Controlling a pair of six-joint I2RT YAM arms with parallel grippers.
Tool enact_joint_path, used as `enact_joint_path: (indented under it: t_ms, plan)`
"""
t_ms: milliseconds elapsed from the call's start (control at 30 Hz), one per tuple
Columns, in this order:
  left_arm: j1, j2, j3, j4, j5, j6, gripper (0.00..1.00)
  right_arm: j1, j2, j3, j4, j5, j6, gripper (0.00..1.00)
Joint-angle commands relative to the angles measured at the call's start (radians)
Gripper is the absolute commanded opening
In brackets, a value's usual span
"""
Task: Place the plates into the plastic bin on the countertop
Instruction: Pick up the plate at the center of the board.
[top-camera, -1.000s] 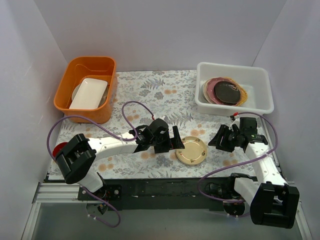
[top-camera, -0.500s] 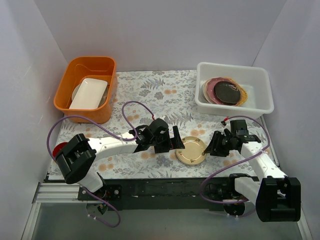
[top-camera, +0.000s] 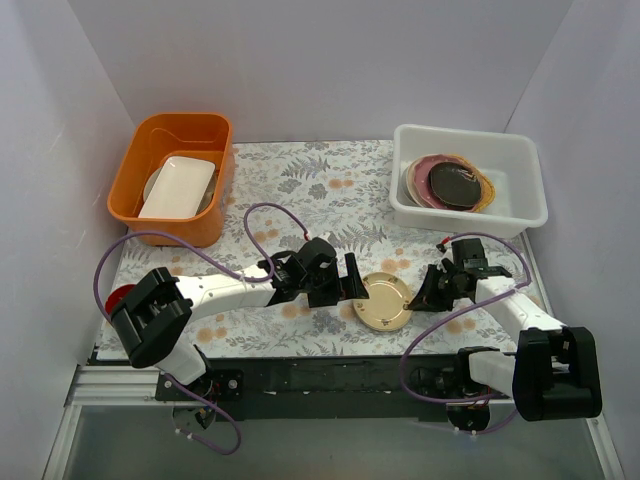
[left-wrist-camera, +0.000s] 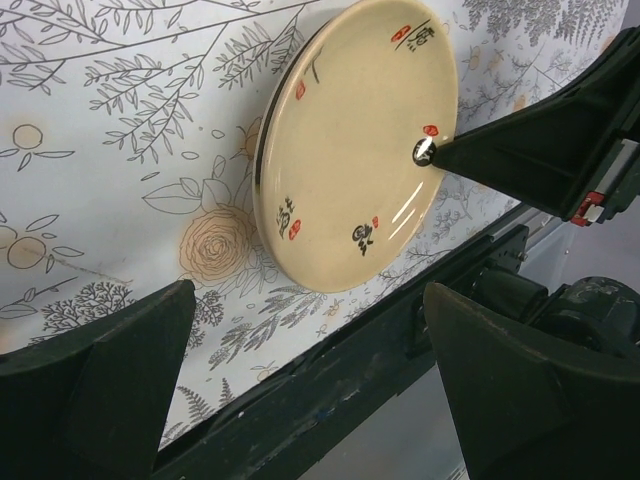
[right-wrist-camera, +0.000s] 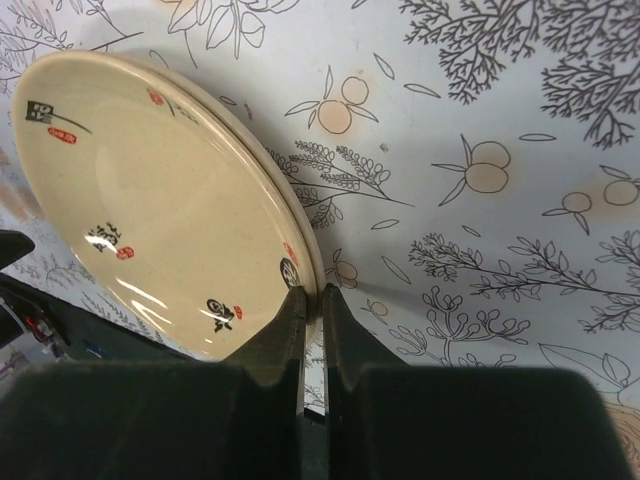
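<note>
A round plate (top-camera: 384, 302) lies on the patterned countertop (top-camera: 320, 190) near the front edge. Its gold-cream face with small red and black marks is up, and it has a cream edge. My right gripper (top-camera: 420, 298) is shut on its right rim, seen close in the right wrist view (right-wrist-camera: 312, 298) on the plate (right-wrist-camera: 150, 190). My left gripper (top-camera: 350, 282) is open and empty just left of the plate (left-wrist-camera: 355, 150), its fingers spread wide (left-wrist-camera: 308, 300). The whitish plastic bin (top-camera: 520, 205) at the back right holds a black plate (top-camera: 455, 185) on pink-and-cream (top-camera: 415, 180) and mustard ones.
An orange tub (top-camera: 130, 175) at the back left holds a white rectangular dish (top-camera: 178, 187). A small red disc (top-camera: 118, 297) lies by the left arm's base. The table's black front rail (left-wrist-camera: 330, 400) runs just below the plate.
My right gripper has moved left to the plate and shut on its right rim. The plate has shifted slightly. The left arm has barely moved.
</note>
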Motion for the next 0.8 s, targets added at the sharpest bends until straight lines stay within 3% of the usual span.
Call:
enact_joint_path:
  t_ms: [0, 167, 600, 700, 767]
  plan:
    - [0.004, -0.052, -0.019, -0.008, -0.020, 0.013, 0.98, 0.009, 0.005, -0.013, 0.027, 0.025, -0.008, 0.08]
    - [0.004, -0.041, -0.011, -0.008, -0.019, 0.014, 0.98, 0.008, -0.030, -0.001, 0.003, 0.030, -0.011, 0.02]
    - [0.006, -0.004, -0.034, 0.050, 0.009, 0.005, 0.98, 0.011, -0.077, 0.068, -0.068, 0.011, -0.037, 0.01]
    - [0.006, 0.038, -0.026, 0.064, 0.032, 0.005, 0.93, 0.011, -0.075, 0.070, -0.053, -0.015, -0.033, 0.01]
    - [0.006, 0.072, -0.031, 0.091, 0.046, 0.002, 0.80, 0.012, -0.072, 0.070, -0.045, -0.016, -0.031, 0.01]
